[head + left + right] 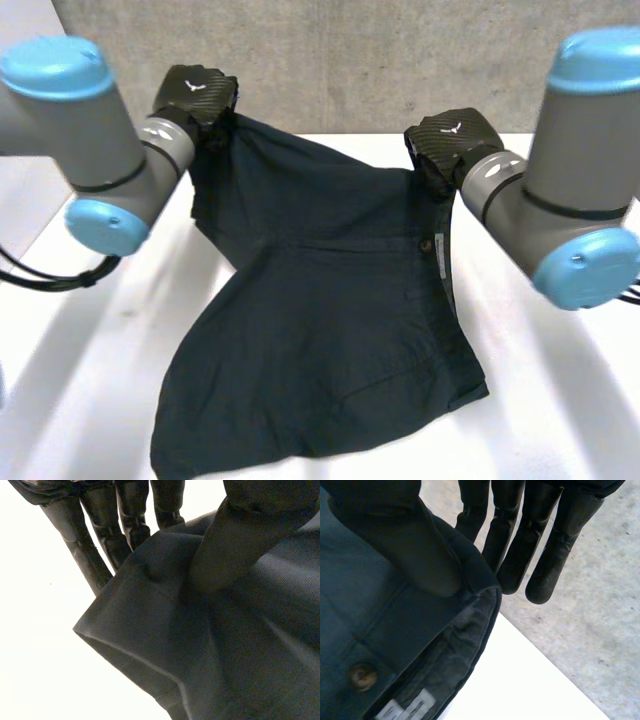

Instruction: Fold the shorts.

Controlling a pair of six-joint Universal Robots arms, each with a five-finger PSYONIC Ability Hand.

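Observation:
Dark navy shorts [320,330] are lifted at their far edge and drape down onto the white table [540,400]. My left hand [195,95] holds the far left corner, a leg hem. In the left wrist view its thumb [235,540] presses the cloth [200,655] against straight fingers [80,550]. My right hand [450,140] holds the far right corner at the waistband. There the thumb [405,545] lies on the waistband [370,630] and the fingers [540,545] run behind it. A brown button [362,676] and a white label [405,710] sit just below that grip.
A grey concrete wall [350,60] stands behind the table's far edge. Bare white tabletop lies on both sides of the shorts [80,340]. The near hem of the shorts reaches the front of the table [200,455].

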